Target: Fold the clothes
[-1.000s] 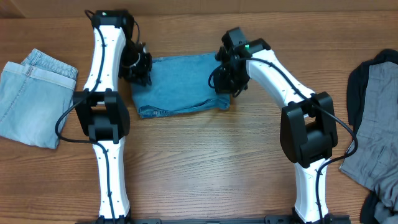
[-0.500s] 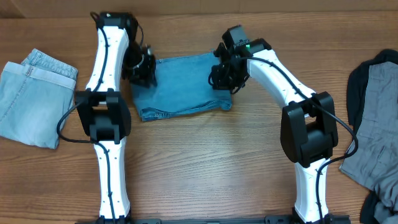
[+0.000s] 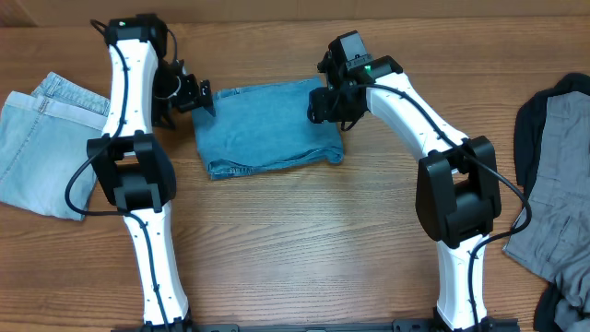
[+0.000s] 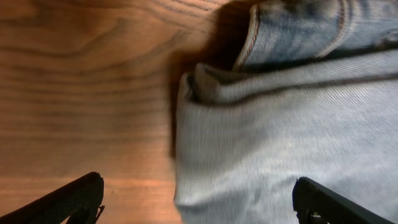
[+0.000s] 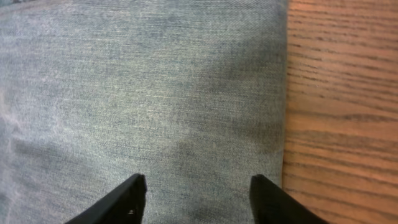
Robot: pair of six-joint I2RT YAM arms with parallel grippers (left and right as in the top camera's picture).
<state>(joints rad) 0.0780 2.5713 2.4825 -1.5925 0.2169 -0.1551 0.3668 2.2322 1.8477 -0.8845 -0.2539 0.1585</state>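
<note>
One brown wood-grain table (image 3: 304, 240) fills nearly the whole overhead view, its grain running side to side, with only a paler strip along the far edge. At my right, a heap of grey and black garments (image 3: 558, 184) runs off the frame. At my far left lies a folded pair of pale-wash jeans (image 3: 46, 138). Between my two arms, toward the far side of the table, sits the folded rectangle of mid-blue denim jeans (image 3: 267, 129), flat on the wood. My left gripper (image 3: 198, 97) hangs just beside its left edge, fingers (image 4: 68, 199) spread wide and holding nothing. My right gripper (image 3: 324, 109) is over the denim's right edge, fingers (image 5: 121, 199) parted above the cloth with nothing pinched. Whether they touch it I cannot tell.
</note>
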